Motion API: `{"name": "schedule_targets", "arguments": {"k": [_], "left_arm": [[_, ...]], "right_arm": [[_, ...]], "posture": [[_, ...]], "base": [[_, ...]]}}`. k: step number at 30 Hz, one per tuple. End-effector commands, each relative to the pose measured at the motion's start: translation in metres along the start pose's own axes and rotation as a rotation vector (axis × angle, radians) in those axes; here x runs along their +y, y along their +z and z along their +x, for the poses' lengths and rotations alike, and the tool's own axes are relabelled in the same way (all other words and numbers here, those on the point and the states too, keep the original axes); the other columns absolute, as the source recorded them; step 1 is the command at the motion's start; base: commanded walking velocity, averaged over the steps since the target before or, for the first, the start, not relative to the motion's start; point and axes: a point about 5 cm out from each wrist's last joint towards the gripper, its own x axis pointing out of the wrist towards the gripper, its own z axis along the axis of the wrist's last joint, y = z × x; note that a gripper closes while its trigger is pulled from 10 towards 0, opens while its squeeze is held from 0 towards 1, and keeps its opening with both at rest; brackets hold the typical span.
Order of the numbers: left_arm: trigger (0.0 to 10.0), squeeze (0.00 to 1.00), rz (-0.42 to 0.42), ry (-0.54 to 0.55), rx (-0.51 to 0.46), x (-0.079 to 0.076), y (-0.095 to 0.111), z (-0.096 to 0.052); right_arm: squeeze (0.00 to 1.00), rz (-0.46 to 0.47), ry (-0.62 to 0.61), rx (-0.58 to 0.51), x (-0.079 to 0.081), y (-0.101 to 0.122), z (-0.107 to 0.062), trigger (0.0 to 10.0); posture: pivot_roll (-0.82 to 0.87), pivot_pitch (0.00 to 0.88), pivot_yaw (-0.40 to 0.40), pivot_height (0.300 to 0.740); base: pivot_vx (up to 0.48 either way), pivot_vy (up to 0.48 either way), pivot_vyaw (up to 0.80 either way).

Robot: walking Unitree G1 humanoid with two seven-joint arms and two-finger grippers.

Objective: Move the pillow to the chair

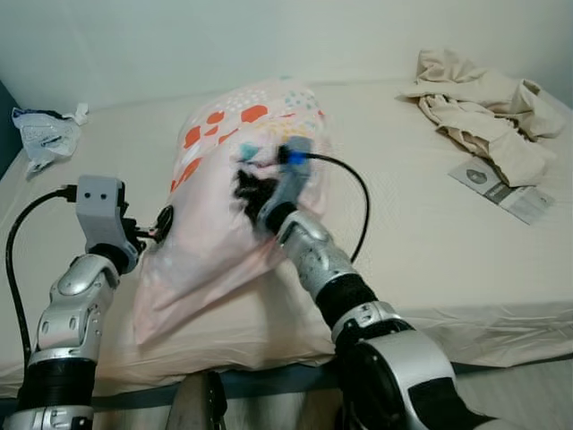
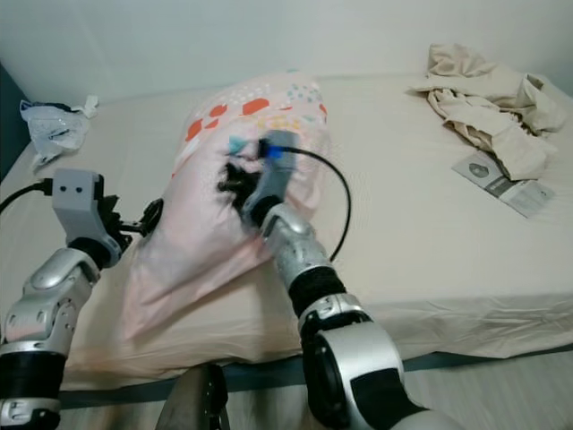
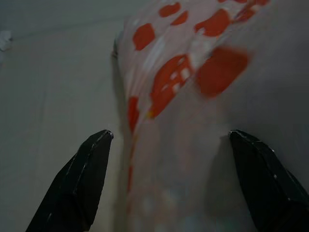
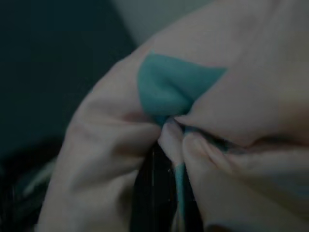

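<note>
The pale pink pillow with orange patches is pinched in the closed right hand. The open left hand is pressed against its side. Both sides should be secured before it is lifted off the beige bed.

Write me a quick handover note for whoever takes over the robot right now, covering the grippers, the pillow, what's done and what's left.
Right gripper: shut on a pinch of the pillow's cover, on its front face.
Left gripper: open, at the pillow's left edge, fingers straddling the fabric, not clamped.
Pillow: pink with orange and teal spots, propped up on the bed near its front edge, its lower end on the mattress.
Done: right-hand hold taken.
Left: close the left gripper, lift the pillow off the bed, carry it to the chair and set it down.
Also on the bed: beige crumpled cloth, a leaflet, a plastic bag.
</note>
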Motion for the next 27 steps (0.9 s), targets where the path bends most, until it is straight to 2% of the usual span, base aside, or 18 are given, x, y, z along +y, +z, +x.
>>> {"name": "schedule_targets", "arguments": {"k": [1, 6, 11, 14, 17, 18, 19, 21, 23, 24, 26, 27], "left_arm": [[10.0, 0.0, -0.01, -0.017, 0.028, -0.006, -0.008, -0.003], [10.0, 0.0, -0.022, -0.039, 0.039, -0.013, -0.013, -0.003], [10.0, 0.0, -0.032, -0.059, 0.037, -0.019, -0.013, -0.001], [10.0, 0.0, -0.048, -0.096, 0.028, -0.028, -0.01, 0.002], [10.0, 0.0, -0.053, -0.103, 0.027, -0.03, -0.009, 0.002], [10.0, 0.0, -0.058, -0.115, 0.033, -0.034, -0.012, 0.001], [10.0, 0.0, -0.058, -0.115, 0.033, -0.034, -0.012, 0.001], [10.0, 0.0, -0.064, -0.128, 0.042, -0.039, -0.015, 0.0], [10.0, 0.0, -0.072, -0.144, 0.054, -0.045, -0.021, -0.003], [10.0, 0.0, -0.079, -0.156, 0.065, -0.051, -0.025, -0.004], [10.0, 0.0, -0.081, -0.16, 0.068, -0.053, -0.026, -0.005], [10.0, 0.0, -0.079, -0.167, 0.074, -0.056, -0.029, -0.005]], "right_arm": [[1.0, 0.146, 0.118, 0.149, 0.047, -0.066, -0.007, 10.0], [1.0, 0.167, 0.115, 0.194, 0.031, -0.077, -0.021, 10.0], [1.0, 0.182, 0.105, 0.189, 0.018, -0.075, -0.028, 10.0], [1.0, 0.175, 0.106, 0.108, -0.006, -0.059, -0.042, 10.0], [1.0, 0.175, 0.105, 0.081, -0.012, -0.054, -0.047, 10.0], [1.0, 0.192, 0.063, 0.039, -0.031, -0.045, -0.061, 10.0], [1.0, 0.192, 0.063, 0.039, -0.031, -0.045, -0.061, 10.0], [1.0, 0.187, 0.028, 0.027, -0.046, -0.04, -0.079, 10.0], [1.0, 0.124, -0.04, 0.058, -0.059, -0.043, -0.099, 10.0], [1.0, 0.095, -0.091, 0.085, -0.068, -0.048, -0.117, 10.0], [1.0, 0.088, -0.105, 0.093, -0.071, -0.05, -0.123, 10.0], [0.11, 0.071, -0.125, 0.109, -0.076, -0.054, -0.135, 10.0]], "posture": [[0.09, 0.168, 0.047, 0.581], [0.08, 0.162, 0.049, 0.581], [0.08, 0.155, 0.047, 0.581], [0.08, 0.153, 0.041, 0.581], [0.08, 0.153, 0.041, 0.581], [0.07, 0.153, 0.043, 0.581], [0.07, 0.153, 0.043, 0.581], [0.07, 0.153, 0.043, 0.581], [0.06, 0.154, 0.045, 0.581], [0.05, 0.152, 0.045, 0.581], [0.05, 0.152, 0.045, 0.581], [0.05, 0.152, 0.045, 0.581]], "base": [[0.0, 0.0, 0.0], [0.0, 0.0, 0.0], [0.0, 0.0, 0.0], [0.0, 0.0, 0.0], [0.0, 0.0, 0.0], [0.0, 0.0, 0.0], [0.0, 0.0, 0.0], [0.0, 0.0, 0.0], [0.0, 0.0, 0.0], [0.0, 0.0, 0.0], [0.0, 0.0, 0.0], [0.0, 0.0, 0.0]]}}
